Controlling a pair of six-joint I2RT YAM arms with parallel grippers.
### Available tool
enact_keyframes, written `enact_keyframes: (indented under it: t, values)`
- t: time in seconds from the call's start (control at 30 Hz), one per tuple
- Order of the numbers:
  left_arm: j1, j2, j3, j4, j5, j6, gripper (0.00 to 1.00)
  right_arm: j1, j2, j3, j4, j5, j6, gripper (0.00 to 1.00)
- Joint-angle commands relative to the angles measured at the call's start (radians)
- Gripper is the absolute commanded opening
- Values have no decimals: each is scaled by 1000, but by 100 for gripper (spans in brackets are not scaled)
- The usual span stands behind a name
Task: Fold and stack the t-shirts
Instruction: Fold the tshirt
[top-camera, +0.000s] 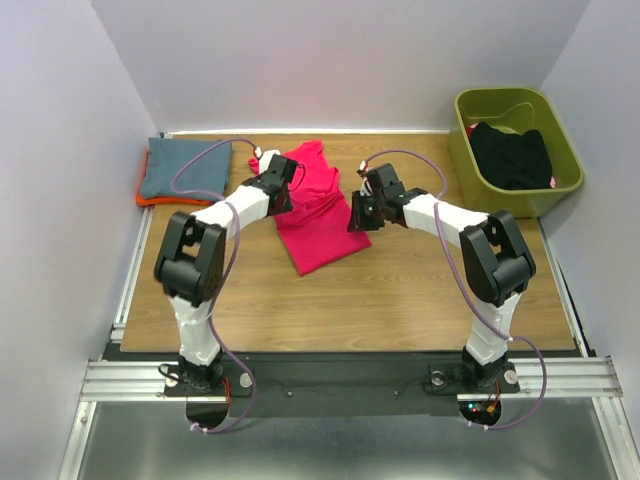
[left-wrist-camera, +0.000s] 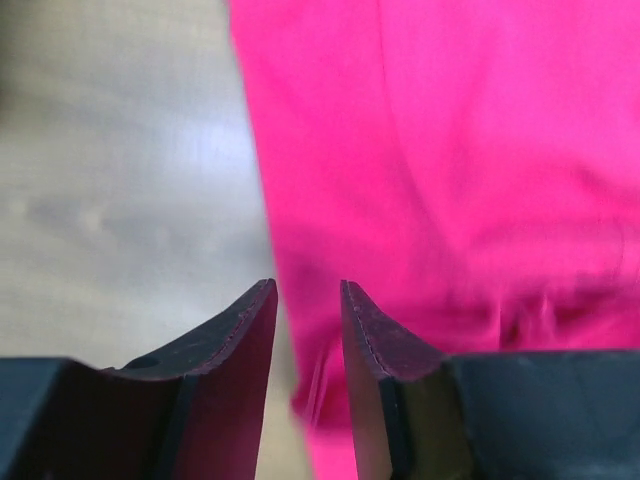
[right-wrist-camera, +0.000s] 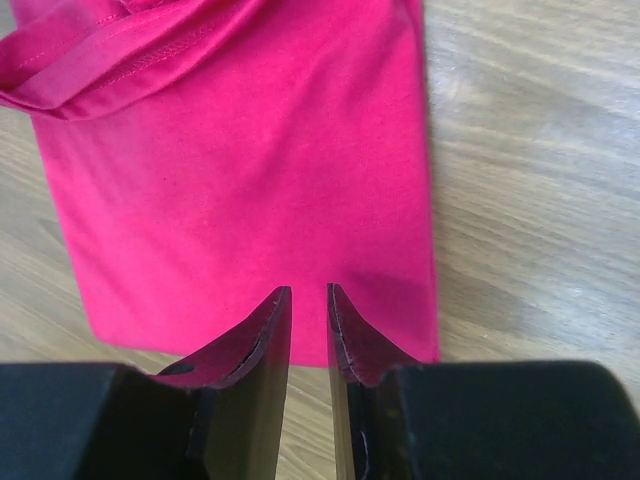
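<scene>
Left claw (left-wrist-camera: 308, 285), right claw (right-wrist-camera: 309, 288): narrow empty gaps above pink t-shirt (top-camera: 320, 235).

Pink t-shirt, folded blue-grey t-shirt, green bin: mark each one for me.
pink t-shirt (top-camera: 318, 230): top external view, on its lower body panel.
blue-grey t-shirt (top-camera: 190, 168): top external view, middle of the folded top face.
green bin (top-camera: 465, 150): top external view, on its left wall.

Orange shirt (top-camera: 160, 202) mostly hidden under blue-grey shirt (top-camera: 185, 168), pink shirt (left-wrist-camera: 450, 200) blurred and cropped in left wrist view
</scene>
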Motion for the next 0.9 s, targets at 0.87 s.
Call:
enact_keyframes:
  t: [0.87]
  values:
    - [-127, 8, -18, -13, 23, 1, 39, -8, 0, -152, 102, 4, 78, 23]
